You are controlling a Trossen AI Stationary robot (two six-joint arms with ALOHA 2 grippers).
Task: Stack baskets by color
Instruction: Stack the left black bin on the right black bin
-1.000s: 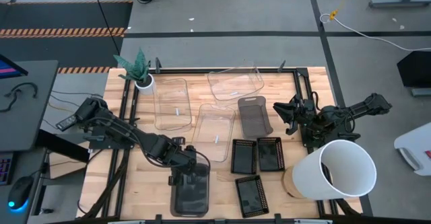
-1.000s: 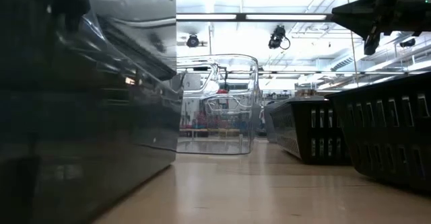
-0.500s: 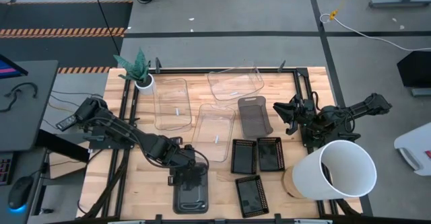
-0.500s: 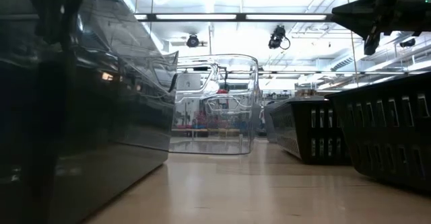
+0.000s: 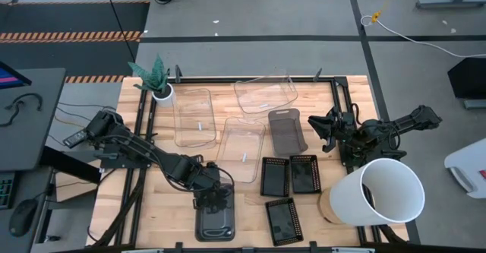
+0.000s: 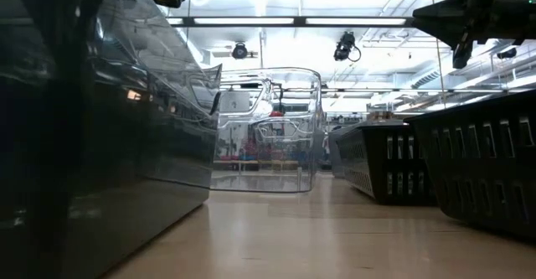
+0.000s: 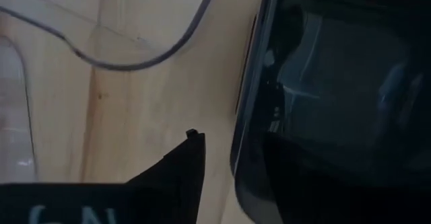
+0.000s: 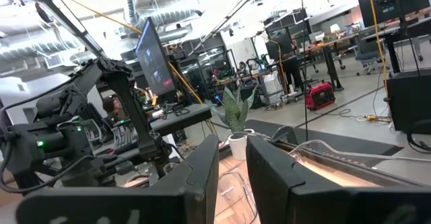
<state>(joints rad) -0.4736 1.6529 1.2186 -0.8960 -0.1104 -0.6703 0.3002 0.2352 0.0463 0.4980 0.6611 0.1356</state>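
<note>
A smoky grey basket (image 5: 216,226) lies flat on the table at the near edge and fills the left of the low view (image 6: 92,145). My left gripper (image 5: 215,201) hovers open over its far end, pointing down. One finger (image 7: 185,173) stands outside the far rim (image 7: 246,109), apart from it, and the other is over the inside. A second grey basket (image 5: 287,130) lies mid-table. My right gripper (image 5: 326,131) waits in the air at the right, open with nothing between its fingers (image 8: 232,177).
Three clear baskets (image 5: 194,116) (image 5: 264,93) (image 5: 241,148) lie at the back and middle. Three black mesh baskets (image 5: 274,175) (image 5: 304,172) (image 5: 281,219) lie right of the near grey one. A big white bucket (image 5: 376,192) stands front right, and a plant pot (image 5: 161,92) back left.
My left gripper has opened and let go of the near grey basket. The basket, held up off the table a second ago, has come down flat at the near edge. The gripper has rolled a little and sunk slightly over the basket's far end.
</note>
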